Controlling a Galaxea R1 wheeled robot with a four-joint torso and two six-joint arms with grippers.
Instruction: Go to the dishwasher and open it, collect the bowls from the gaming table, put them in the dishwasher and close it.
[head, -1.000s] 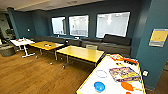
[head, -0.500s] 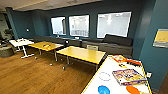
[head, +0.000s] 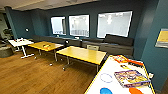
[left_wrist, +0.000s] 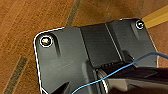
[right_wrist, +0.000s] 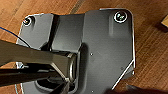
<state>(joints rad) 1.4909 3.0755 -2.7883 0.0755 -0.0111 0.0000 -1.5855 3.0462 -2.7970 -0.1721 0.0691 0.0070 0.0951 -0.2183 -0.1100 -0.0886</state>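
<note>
Seen from the wrist cameras, each arm hangs above a brown wooden plank floor, and whether either gripper is released or clenched cannot be told, since the robot's own dark plate covers that part of both views; a thin blue cable crosses the plate in the left wrist view; a yellowish strip lies at one corner beyond the plate, too cropped to identify; from the head camera, the long white-topped gaming table with its yellowish wood edge reaches in from the lower right; on it, nearest the camera, sit a bright blue bowl and an orange bowl, both cut off by the picture's bottom edge; just beyond the blue one lies a pale bowl with a purplish rim; beside that bowl rests a colourful flat box, and further along the tabletop lie an orange-red box and smaller dark items, too blurred to name; beyond the table's far end stand two yellow-topped tables and, at the far left, a white table; a dark bench runs under three bright windows set in deep teal walls
</note>
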